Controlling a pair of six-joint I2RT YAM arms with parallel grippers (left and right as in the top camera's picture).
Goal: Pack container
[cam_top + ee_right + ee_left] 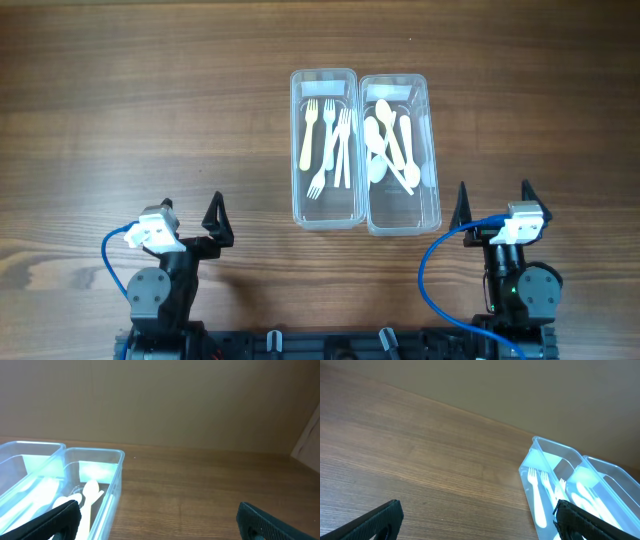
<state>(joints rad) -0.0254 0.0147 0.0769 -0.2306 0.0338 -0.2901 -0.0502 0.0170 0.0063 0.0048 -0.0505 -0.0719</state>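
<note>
Two clear plastic containers stand side by side at the table's middle. The left container [297,150] holds several pale plastic forks [328,145]. The right container [433,150] holds several white plastic spoons [388,145]. My left gripper [218,222] is open and empty at the front left, apart from the containers. My right gripper [494,203] is open and empty at the front right, just right of the spoon container. The left wrist view shows the fork container [532,460] ahead to the right. The right wrist view shows the spoon container [116,477] at the left.
The wooden table [130,110] stretches to the left and right of the containers. Blue cables [430,270] loop by each arm base at the front edge. A plain wall [175,400] stands beyond the table's far edge.
</note>
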